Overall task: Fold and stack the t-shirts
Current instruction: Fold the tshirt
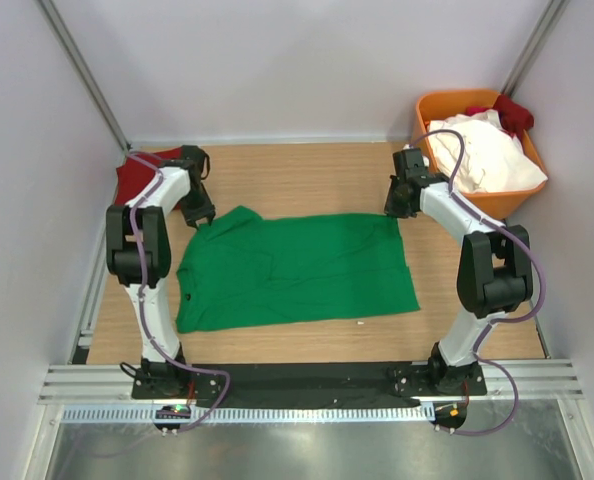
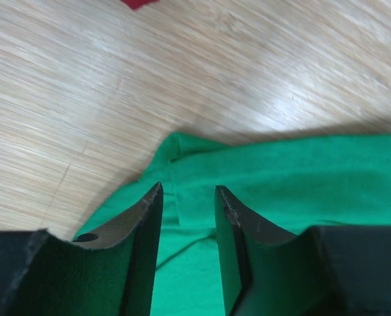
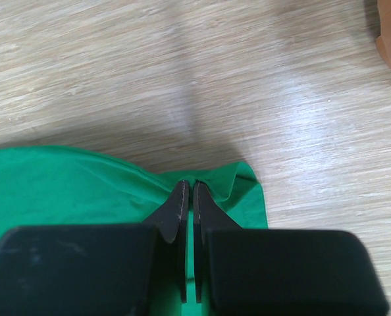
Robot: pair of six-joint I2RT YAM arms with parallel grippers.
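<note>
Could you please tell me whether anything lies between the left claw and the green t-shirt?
Nothing visible does. The left claw hangs open directly over the far left corner of the green t-shirt; the dark red t-shirt lies apart, farther back on the left.

Bright green t-shirt (image 1: 297,270) is lying spread flat across the middle of the wooden table (image 1: 307,170), dark red t-shirt (image 1: 137,178) is sitting folded in the far-left corner, and white shirts (image 1: 487,155) plus a red shirt (image 1: 514,112) are lying heaped in the orange bin (image 1: 424,112).

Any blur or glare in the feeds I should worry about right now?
Left wrist: table grain smeared, glare at right, shirt edge soft. Right wrist: sharper, mild glare on wood, shadow above the shirt by the claw. Top: evenly lit, crisp.
</note>
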